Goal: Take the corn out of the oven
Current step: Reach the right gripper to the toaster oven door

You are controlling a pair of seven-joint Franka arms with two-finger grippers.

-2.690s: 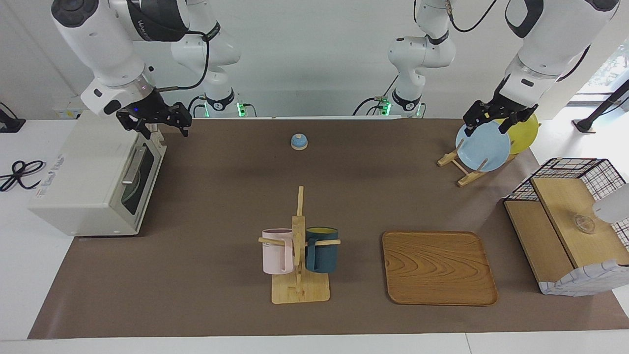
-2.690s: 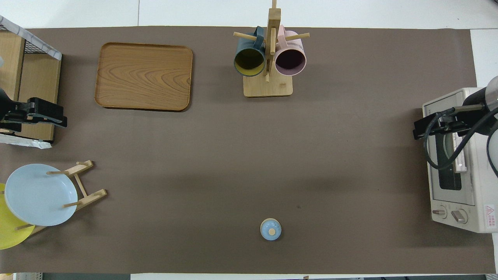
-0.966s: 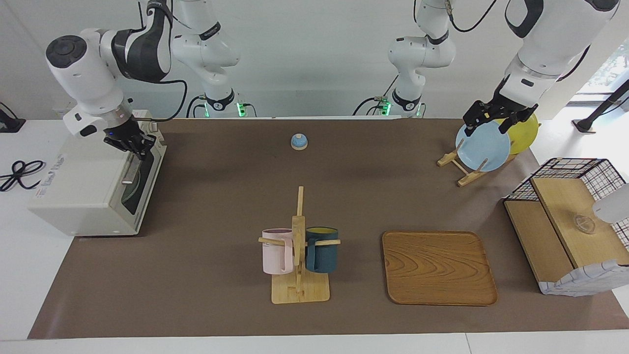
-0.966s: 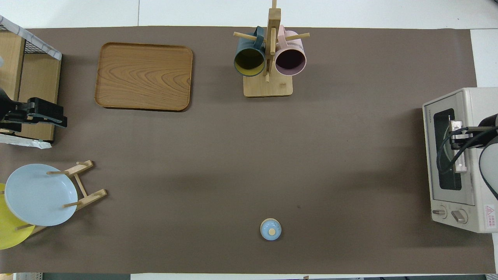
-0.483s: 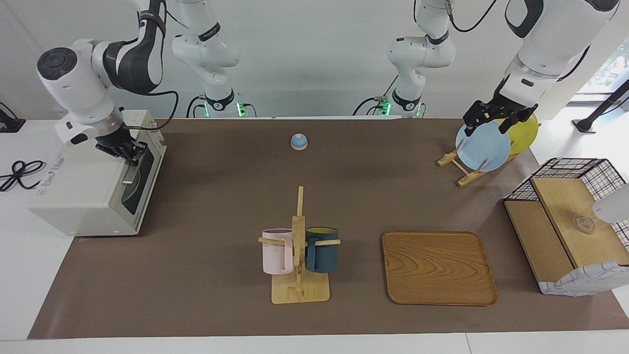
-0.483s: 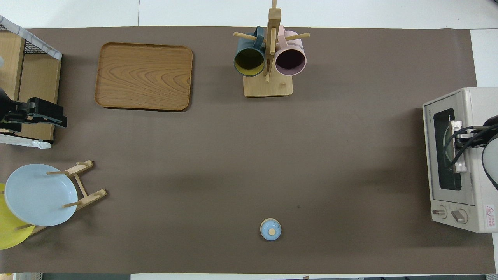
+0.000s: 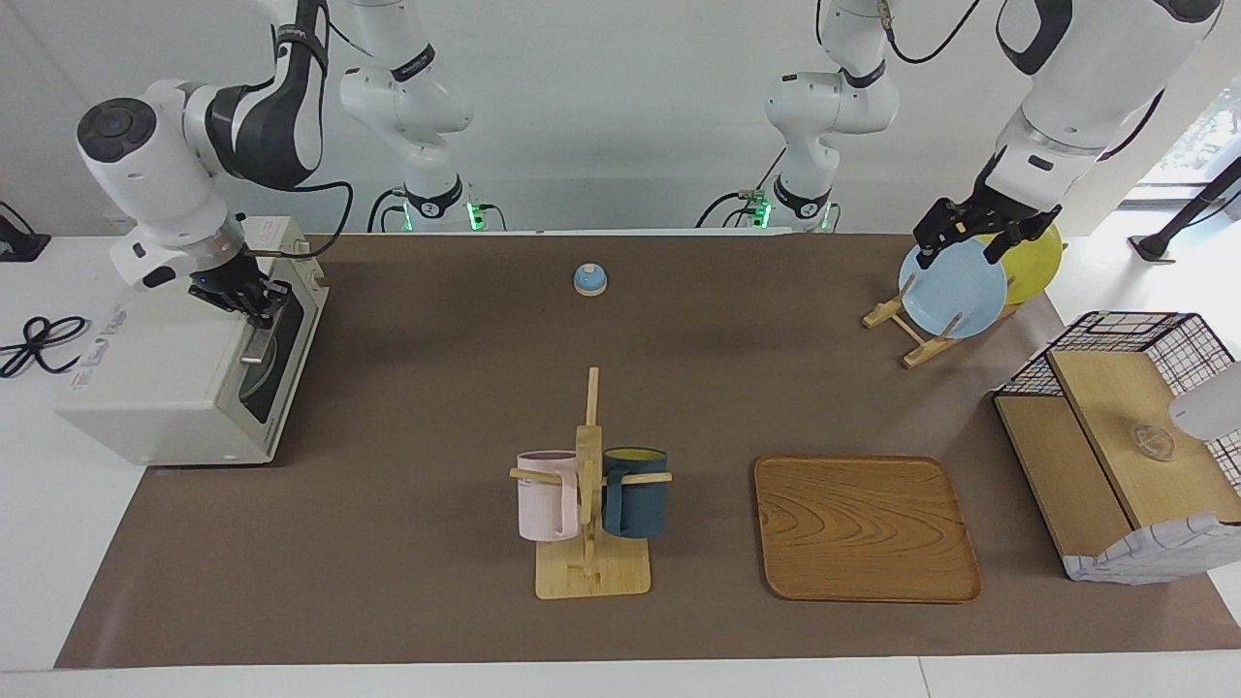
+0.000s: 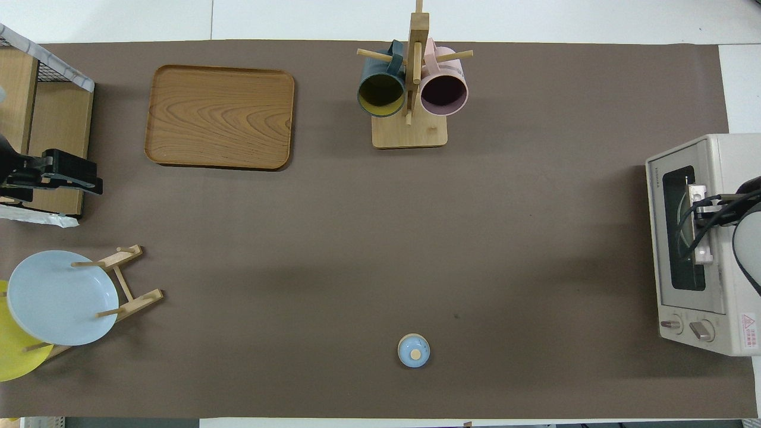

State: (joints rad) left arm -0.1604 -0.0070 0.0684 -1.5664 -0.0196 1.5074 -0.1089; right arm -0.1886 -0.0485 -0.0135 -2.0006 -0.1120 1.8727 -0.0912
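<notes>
Oven at mid-left of facing view, door closed. Right gripper sits at the door's silver bar handle, fingertips together on it. Corn not visible. Left gripper, upper right, waits, fingers apart, by wooden shelf.

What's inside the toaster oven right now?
Through the dark glass door of the closed off-white toaster oven, only a round, pale green plate-like shape shows. No corn is visible; door and handle cover the rest. The right hand is shut on the silver bar handle.
</notes>
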